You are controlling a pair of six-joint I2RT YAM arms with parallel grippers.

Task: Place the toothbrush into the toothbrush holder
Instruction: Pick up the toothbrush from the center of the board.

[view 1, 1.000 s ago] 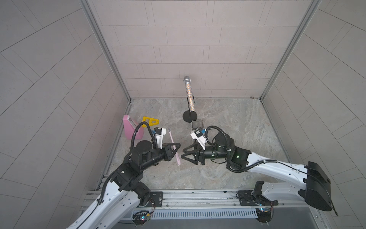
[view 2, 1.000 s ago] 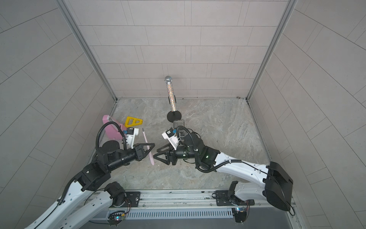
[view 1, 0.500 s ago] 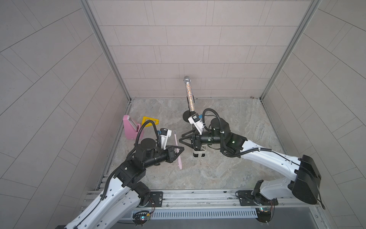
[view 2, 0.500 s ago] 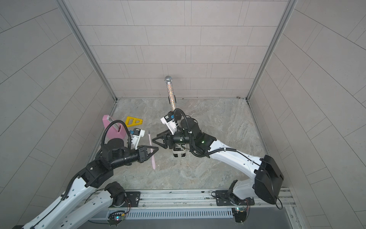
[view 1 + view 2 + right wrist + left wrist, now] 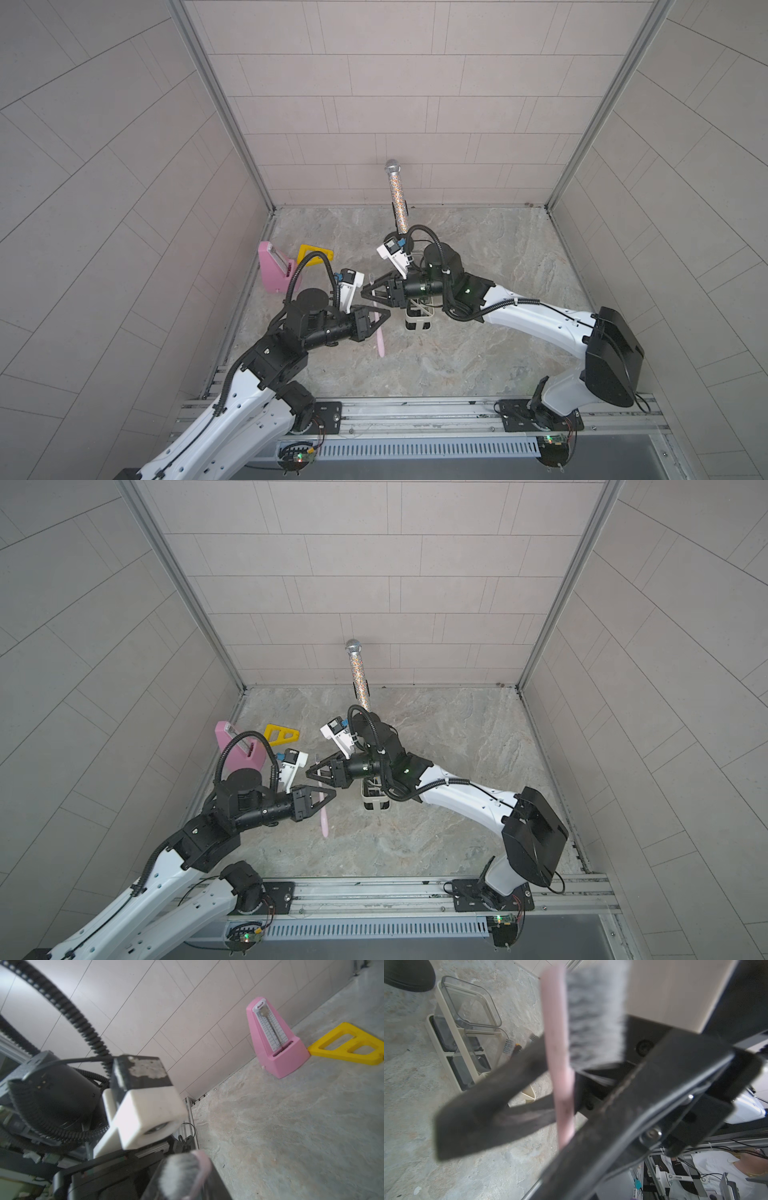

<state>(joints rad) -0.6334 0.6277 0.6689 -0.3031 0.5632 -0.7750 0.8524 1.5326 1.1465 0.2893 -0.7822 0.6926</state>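
Pink plastic toothbrush (image 5: 380, 343) with grey-white bristles, held aloft, seemingly at a handover.

The left gripper (image 5: 382, 319) is clamped across the middle of the handle. The right gripper (image 5: 369, 291) sits at the shaft just below the bristle head, but I cannot tell whether its jaws are gripping it or only bracketing it. The long axis runs from the bristles at the far, upper end to the handle tip at the near, lower end. The cream-white oblong plastic toothbrush holder (image 5: 412, 323), with its clear box section, stands on the grey stone-patterned floor (image 5: 478, 365) just right of the toothbrush, partly under the right arm's wrist. The right arm is the nearer one, so the coming move likely turns on carrying the toothbrush rightward, handle tip down, over a compartment.
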